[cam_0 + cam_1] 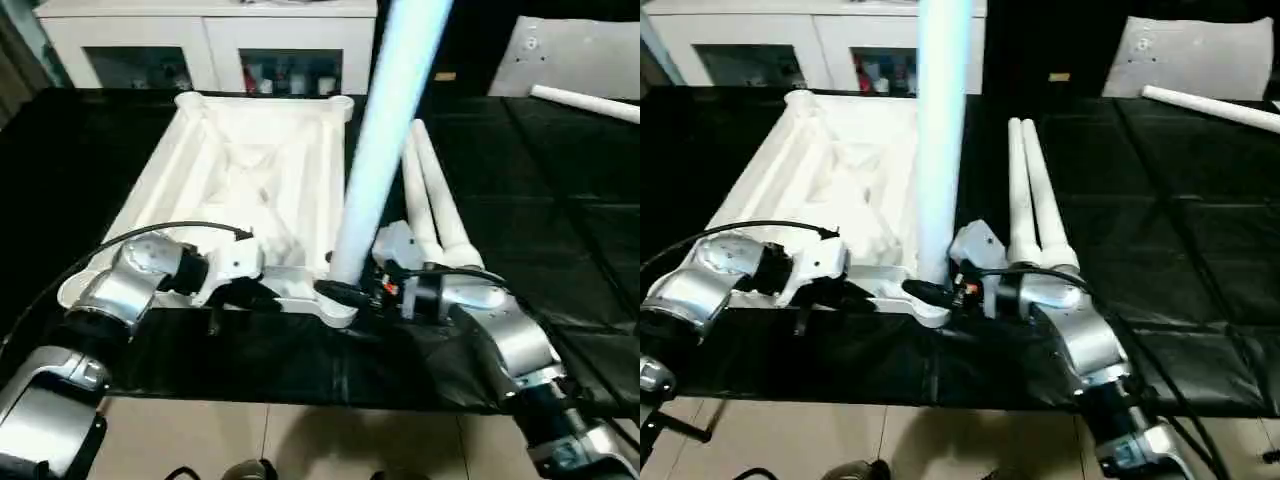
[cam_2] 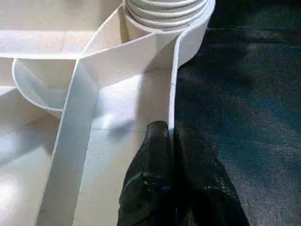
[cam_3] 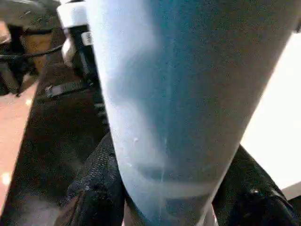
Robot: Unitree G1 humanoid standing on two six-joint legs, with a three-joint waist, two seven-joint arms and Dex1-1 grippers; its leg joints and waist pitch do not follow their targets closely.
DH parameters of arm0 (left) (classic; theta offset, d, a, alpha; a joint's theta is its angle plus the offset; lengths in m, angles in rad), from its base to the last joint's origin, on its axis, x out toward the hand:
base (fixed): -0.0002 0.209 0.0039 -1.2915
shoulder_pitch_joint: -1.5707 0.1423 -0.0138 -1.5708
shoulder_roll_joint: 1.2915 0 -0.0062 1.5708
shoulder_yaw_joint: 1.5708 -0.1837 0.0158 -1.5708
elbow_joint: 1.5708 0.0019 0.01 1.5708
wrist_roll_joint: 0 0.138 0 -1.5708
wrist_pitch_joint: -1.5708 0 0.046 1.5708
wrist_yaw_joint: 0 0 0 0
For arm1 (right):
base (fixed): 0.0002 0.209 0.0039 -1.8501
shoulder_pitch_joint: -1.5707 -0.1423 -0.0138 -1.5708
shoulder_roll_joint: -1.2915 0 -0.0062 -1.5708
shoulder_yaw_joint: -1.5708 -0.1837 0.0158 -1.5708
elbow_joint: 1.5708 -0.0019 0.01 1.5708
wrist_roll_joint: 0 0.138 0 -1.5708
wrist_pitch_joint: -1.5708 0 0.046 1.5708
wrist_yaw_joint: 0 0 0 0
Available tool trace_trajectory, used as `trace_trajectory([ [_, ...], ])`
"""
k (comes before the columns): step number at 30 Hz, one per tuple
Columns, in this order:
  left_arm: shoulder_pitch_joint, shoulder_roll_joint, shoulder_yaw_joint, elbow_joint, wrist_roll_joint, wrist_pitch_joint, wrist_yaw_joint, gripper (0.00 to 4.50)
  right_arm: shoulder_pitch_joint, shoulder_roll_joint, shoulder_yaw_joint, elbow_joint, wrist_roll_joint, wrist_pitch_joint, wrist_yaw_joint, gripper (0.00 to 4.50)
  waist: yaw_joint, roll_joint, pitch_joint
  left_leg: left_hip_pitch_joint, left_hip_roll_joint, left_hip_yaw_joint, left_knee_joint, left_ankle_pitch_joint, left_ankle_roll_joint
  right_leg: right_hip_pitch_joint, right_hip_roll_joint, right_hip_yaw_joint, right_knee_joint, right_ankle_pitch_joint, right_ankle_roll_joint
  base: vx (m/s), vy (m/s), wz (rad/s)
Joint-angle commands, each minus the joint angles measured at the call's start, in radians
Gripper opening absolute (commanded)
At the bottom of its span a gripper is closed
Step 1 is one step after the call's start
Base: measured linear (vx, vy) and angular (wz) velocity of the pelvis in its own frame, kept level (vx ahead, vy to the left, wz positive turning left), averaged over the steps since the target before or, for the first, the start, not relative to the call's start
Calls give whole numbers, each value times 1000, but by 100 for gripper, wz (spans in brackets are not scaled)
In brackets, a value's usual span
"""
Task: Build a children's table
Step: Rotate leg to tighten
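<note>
Both forearms are rounded silver shells with black joints. A thin black cable arcs over the left forearm (image 1: 125, 280). White housings sit behind the black, textured fingers (image 2: 155, 188); red marks show beside the right wrist (image 1: 440, 292).

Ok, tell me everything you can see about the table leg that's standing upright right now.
The upright leg is a long, round, smooth white plastic tube. It stands almost vertical, leaning slightly, at the near right corner socket of the upside-down table top, where its ribbed threaded end sits. The right gripper is shut on it near the base, one black finger on each side. The left gripper pinches the top's edge wall beside that socket.
</note>
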Motion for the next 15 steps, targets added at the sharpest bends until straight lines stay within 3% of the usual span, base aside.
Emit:
trace_trajectory([
  [1, 56, 29, 73, -103, -18, 99, 121, 0, 53, 16, 77, 150, -72, 59, -50, 190, -2, 6, -24, -3, 59, -27, -80, -360, -25, 9, -82, 42, -88, -311, -195, 0, 0, 0],
  [2, 67, 31, 77, -122, -22, 111, 123, 0, 51, 20, 73, 153, -73, 58, -57, 190, -7, 4, -25, -3, 60, -26, -80, -365, -25, 8, -80, 42, -87, -312, -198, 0, 0, 0],
  [3, 147, 36, 101, -250, -49, 186, 150, 0, 38, 43, 43, 175, -70, 56, -99, 190, -8, 3, -27, -1, 60, -25, -80, -362, -25, 8, -78, 42, -87, -306, -199, 0, 0, 0],
  [4, 152, 36, 102, -258, -49, 190, 153, 0, 37, 44, 41, 176, -70, 56, -101, 190, -11, 5, -30, -2, 64, -27, -79, -353, -27, 11, -81, 43, -82, -276, -208, 0, 0, 0],
  [5, 222, 30, 117, -375, -59, 258, 192, 0, 24, 61, 21, 195, -68, 53, -130, 190, -17, 3, -31, -10, 59, -26, -80, -329, -20, 15, -74, 38, -79, -245, -210, 0, 0, 0],
  [6, 264, 17, 125, -446, -63, 309, 222, 0, 15, 70, 13, 206, -68, 48, -146, 190, -24, 6, -32, -3, 59, -21, -76, -320, -11, 7, -70, 39, -81, -212, -218, 0, 0, 0],
  [7, 271, 14, 127, -458, -64, 318, 227, 0, 14, 71, 11, 209, -68, 47, -149, 190, -29, 6, -33, -4, 57, -18, -72, -288, 0, 10, -67, 38, -80, -151, -236, 0, 0, 0],
  [9, 357, -41, 133, -627, -52, 450, 306, 0, -12, 98, -8, 241, -70, 39, -188, 190, -32, 5, -37, -3, 57, -14, -65, -244, 15, 16, -66, 38, -74, -74, -256, 0, 0, 0],
  [10, 360, -45, 132, -635, -50, 457, 311, 0, -13, 100, -9, 242, -71, 39, -191, 190, -33, 5, -34, -5, 57, -13, -63, -224, 27, 16, -64, 35, -76, -41, -266, 0, 0, 0],
  [11, 377, -63, 132, -674, -44, 492, 332, 0, -21, 107, -12, 252, -73, 34, -204, 190, -32, 5, -34, -3, 54, -10, -62, -223, 33, 14, -61, 36, -78, -46, -264, 0, 0, 0],
  [12, 394, -101, 124, -732, -36, 548, 371, 0, -33, 118, -19, 268, -71, 31, -220, 190, -33, -11, -34, -4, 54, -8, -61, -220, 38, 17, -61, 36, -78, -52, -266, 0, 0, 0],
  [13, 402, -137, 115, -784, -29, 604, 414, 0, -45, 129, -26, 283, -66, 29, -232, 190, -32, -15, -28, -6, 56, -10, -66, -239, 39, 16, -64, 35, -82, -112, -258, 0, 0, 0],
  [15, 400, -160, 107, -804, -21, 630, 441, 0, -51, 134, -27, 289, -64, 29, -236, 190, -25, -10, -27, 1, 57, -11, -65, -272, 31, 9, -66, 38, -90, -207, -239, 0, 0, 0],
])
